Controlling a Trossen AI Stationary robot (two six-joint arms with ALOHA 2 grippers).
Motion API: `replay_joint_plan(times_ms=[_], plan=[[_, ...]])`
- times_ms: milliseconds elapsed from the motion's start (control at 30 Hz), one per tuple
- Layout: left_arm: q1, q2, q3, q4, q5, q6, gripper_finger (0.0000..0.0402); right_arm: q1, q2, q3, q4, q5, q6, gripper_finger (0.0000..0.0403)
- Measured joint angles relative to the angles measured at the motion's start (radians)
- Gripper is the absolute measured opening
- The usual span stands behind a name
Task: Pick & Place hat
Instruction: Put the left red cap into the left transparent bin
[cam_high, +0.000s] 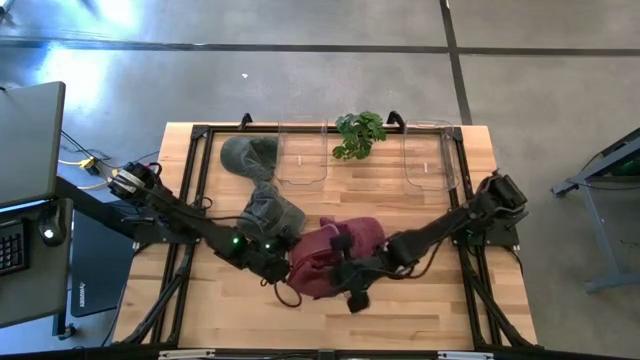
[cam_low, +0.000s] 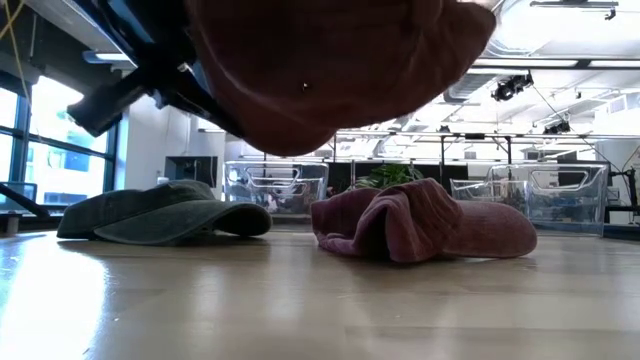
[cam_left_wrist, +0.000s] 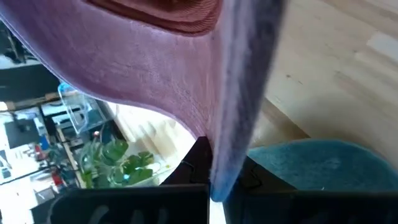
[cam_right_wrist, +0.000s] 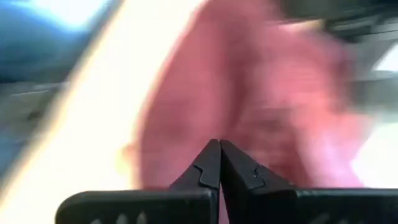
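Now, hats: two maroon, two green, all on or above the counter (cam_high: 420, 310).
Bins: two clear bins (cam_high: 301, 155) beside one plant (cam_high: 358, 133).
Hidden: right wrist view is blurred.
Left hand (cam_high: 277, 268): shut on the lifted maroon hat (cam_high: 310, 275), raised off the counter.
Right hand (cam_high: 352, 298): fingers (cam_right_wrist: 208, 168) closed, holding nothing, by the lifted maroon hat.

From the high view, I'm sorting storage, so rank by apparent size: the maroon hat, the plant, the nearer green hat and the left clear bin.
1. maroon hat, though the arms cover part of it.
2. left clear bin and nearer green hat look alike; I can't rank them.
3. plant, smallest.
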Motion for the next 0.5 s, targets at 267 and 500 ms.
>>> replay_joint_plan(times_ms=[267, 500], plan=[[0.000, 0.000, 0.000, 0.022, -0.047, 0.070, 0.0000, -0.045, 0.028, 0.000, -0.044, -0.012, 0.037, 0.0000], [-0.001, 0.000, 0.000, 0.020, -0.086, 0.083, 0.0000, -0.026, 0.074, -0.001, -0.041, -0.203, 0.011, 0.0000]])
